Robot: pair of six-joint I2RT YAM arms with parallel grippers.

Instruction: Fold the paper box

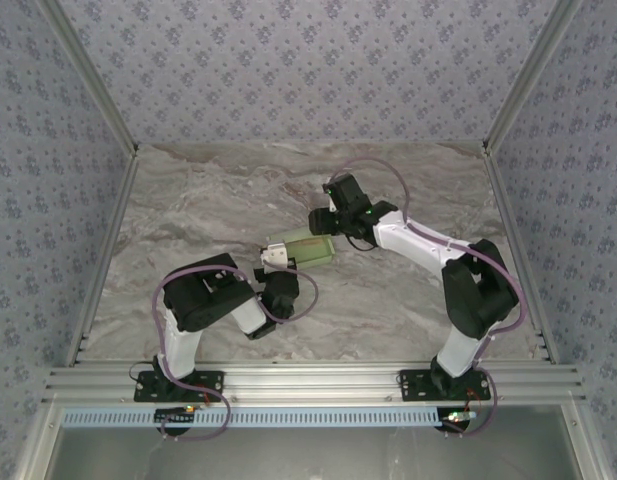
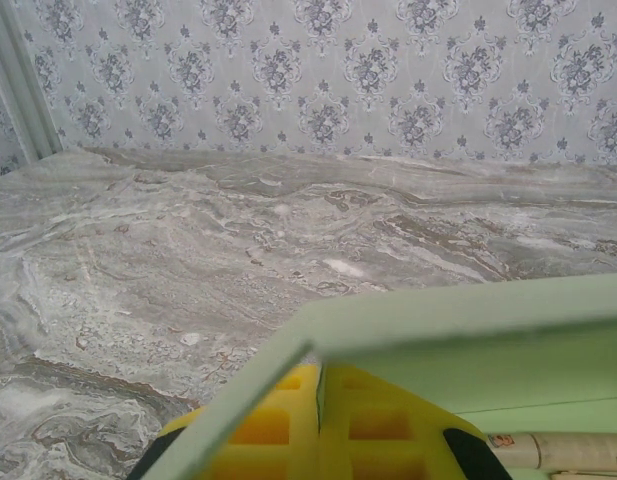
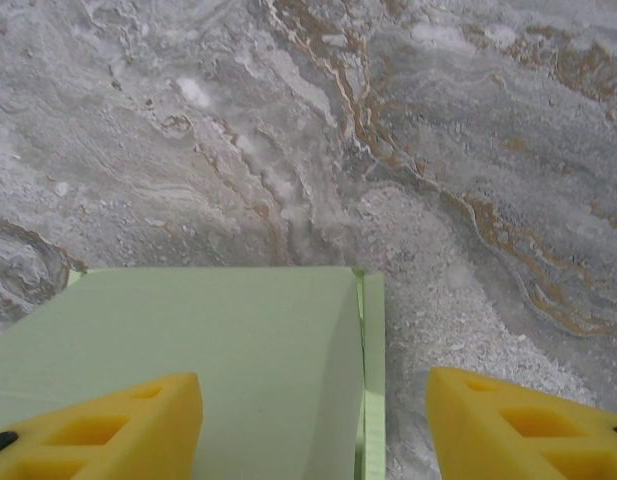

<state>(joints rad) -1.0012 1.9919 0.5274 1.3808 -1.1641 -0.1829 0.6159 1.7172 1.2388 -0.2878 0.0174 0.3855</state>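
The paper box (image 1: pixel 313 248) is pale green card and sits mid-table between the two arms. My left gripper (image 1: pixel 275 262) is at its left end. In the left wrist view its yellow fingers (image 2: pixel 278 425) are pressed together just under a folded corner of the box (image 2: pixel 458 330), with a thin green edge of card in the seam between them. My right gripper (image 1: pixel 326 226) reaches in from the far right side. Seen from the right wrist, it (image 3: pixel 313 385) stands open astride the box (image 3: pixel 218 350). One fingertip overlaps the flat top, and the other (image 3: pixel 508 420) is clear of the box's side edge.
A tan stick (image 2: pixel 563 452) lies inside the box in the left wrist view. The marble tabletop (image 1: pixel 218 190) is bounded by patterned walls and by metal rails (image 1: pixel 308 380) at the near edge.
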